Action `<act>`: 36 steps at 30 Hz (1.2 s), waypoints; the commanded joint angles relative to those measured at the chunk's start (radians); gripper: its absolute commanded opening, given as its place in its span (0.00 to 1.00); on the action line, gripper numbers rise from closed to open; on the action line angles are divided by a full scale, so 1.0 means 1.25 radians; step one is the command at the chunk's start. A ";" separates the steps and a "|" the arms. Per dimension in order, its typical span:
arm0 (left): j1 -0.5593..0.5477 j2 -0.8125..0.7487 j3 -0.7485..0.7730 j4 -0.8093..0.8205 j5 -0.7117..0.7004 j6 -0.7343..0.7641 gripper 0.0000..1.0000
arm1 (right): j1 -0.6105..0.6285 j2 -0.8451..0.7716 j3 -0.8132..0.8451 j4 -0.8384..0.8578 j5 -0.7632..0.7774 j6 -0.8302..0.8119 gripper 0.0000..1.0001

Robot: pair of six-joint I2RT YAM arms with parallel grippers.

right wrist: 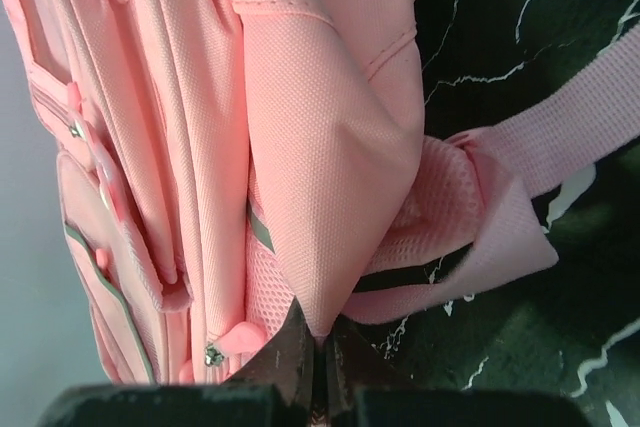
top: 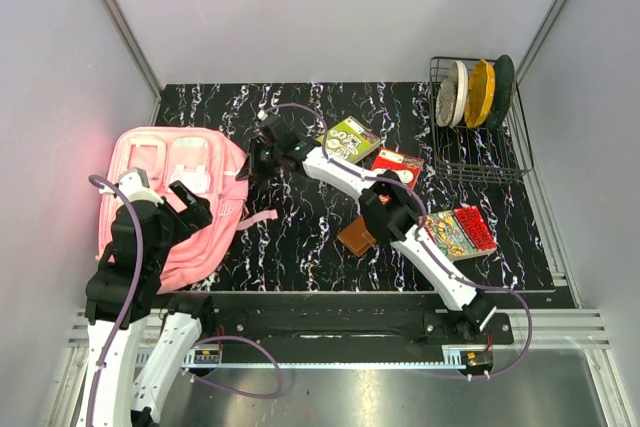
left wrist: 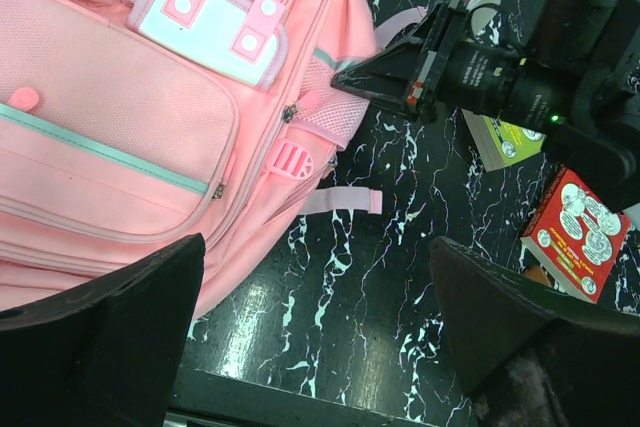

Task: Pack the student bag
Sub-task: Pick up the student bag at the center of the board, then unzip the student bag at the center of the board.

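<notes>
The student bag point(top: 165, 192) is a large pink backpack lying flat at the table's left, front pockets up. My right gripper point(top: 250, 163) reaches across to its right side and is shut on a fold of the bag's pink fabric point(right wrist: 330, 197). In the right wrist view the fingertips point(right wrist: 320, 352) pinch that fold beside a pink zip pull. My left gripper point(top: 198, 205) hovers over the bag's lower right edge, open and empty. In the left wrist view its gap point(left wrist: 320, 332) is over bare table next to the bag point(left wrist: 130, 127). The right gripper point(left wrist: 352, 78) shows there at the bag's side.
A green book point(top: 351, 137), a red book point(top: 397, 162), a brown flat item point(top: 356, 236) and a colourful book point(top: 460, 232) lie right of the bag, under and beside my right arm. A wire rack point(top: 482, 152) with upright discs stands at the back right. A pink strap point(top: 258, 218) trails onto the table.
</notes>
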 commanded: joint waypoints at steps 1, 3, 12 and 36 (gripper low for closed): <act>0.001 -0.001 0.004 0.012 0.035 -0.001 0.99 | -0.038 -0.180 -0.004 0.057 0.101 -0.008 0.00; 0.001 0.013 0.004 0.013 0.057 0.003 0.99 | -0.047 -0.228 -0.039 0.065 0.144 -0.005 0.00; 0.000 0.019 -0.051 0.064 0.113 -0.014 0.99 | -0.093 -0.491 -0.376 0.234 0.353 0.020 0.00; -0.389 0.235 -0.181 0.534 0.183 -0.014 0.95 | -0.114 -0.825 -0.917 0.333 0.520 0.164 0.00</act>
